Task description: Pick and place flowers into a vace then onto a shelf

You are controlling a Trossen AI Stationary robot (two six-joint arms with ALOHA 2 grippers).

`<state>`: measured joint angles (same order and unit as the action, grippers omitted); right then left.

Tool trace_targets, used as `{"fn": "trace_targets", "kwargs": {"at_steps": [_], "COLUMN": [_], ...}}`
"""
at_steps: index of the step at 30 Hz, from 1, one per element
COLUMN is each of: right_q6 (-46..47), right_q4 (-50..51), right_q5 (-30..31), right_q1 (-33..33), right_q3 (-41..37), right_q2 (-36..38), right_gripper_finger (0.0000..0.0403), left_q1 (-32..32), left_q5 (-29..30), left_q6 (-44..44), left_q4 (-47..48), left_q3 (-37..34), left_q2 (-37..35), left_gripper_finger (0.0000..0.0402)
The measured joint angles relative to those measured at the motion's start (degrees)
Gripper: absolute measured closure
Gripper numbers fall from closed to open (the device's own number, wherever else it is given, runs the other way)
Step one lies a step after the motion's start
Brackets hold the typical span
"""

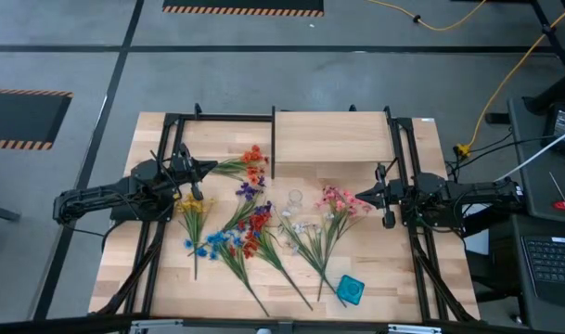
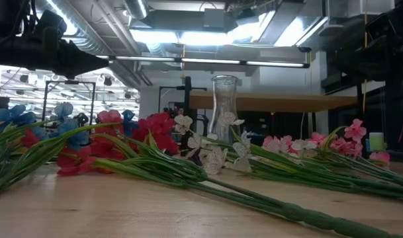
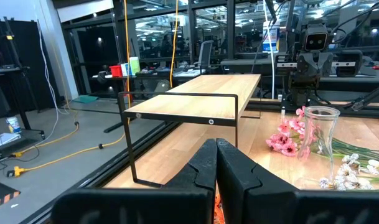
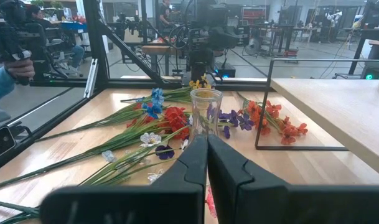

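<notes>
Butcher-block planks make up the tabletop (image 1: 375,278), and at its far edge stands the shelf (image 1: 330,139), a pale board on thin black posts with nothing on it. Below it the flowers (image 1: 254,232) lie flat on the wood in a loose fan (orange and purple sprays nearest the shelf, red and blue in the middle, pink toward the right arm, yellow toward the left). A clear glass vase (image 1: 294,199) stands upright among them, just in front of the shelf, holding nothing. The left gripper (image 1: 208,167) hovers beside the orange blooms with its fingers pressed together on nothing. The right gripper (image 1: 359,194) sits by the pink spray, likewise closed and holding nothing. A small teal square object (image 1: 351,289) lies near the front edge.
</notes>
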<state>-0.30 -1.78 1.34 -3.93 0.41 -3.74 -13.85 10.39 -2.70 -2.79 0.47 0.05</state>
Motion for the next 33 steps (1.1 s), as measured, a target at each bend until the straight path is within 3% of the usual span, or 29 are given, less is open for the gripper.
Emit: {"fn": "trace_targets", "kwargs": {"at_steps": [14, 22, 33], "right_q6": [-0.3, 6.1, 0.9], "right_q4": [-0.2, -1.7, -1.8], "right_q5": [0.0, 0.5, 3.8], "right_q1": [0.0, 0.0, 0.0], "right_q3": [0.0, 0.0, 0.0], "right_q2": [0.0, 0.0, 0.0], "right_gripper_finger": [0.0386, 0.0387, 0.0399], "left_q1": [0.0, 0.0, 0.0], "left_q5": [-0.1, -3.3, -6.0], "left_q6": [0.0, -1.2, -1.1], "left_q4": [0.0, 1.0, 1.5], "left_q3": [0.0, 0.0, 0.0], "left_q2": [0.0, 0.1, 0.1], "left_gripper_finger": [0.0400, 0.0400, 0.0400]}}
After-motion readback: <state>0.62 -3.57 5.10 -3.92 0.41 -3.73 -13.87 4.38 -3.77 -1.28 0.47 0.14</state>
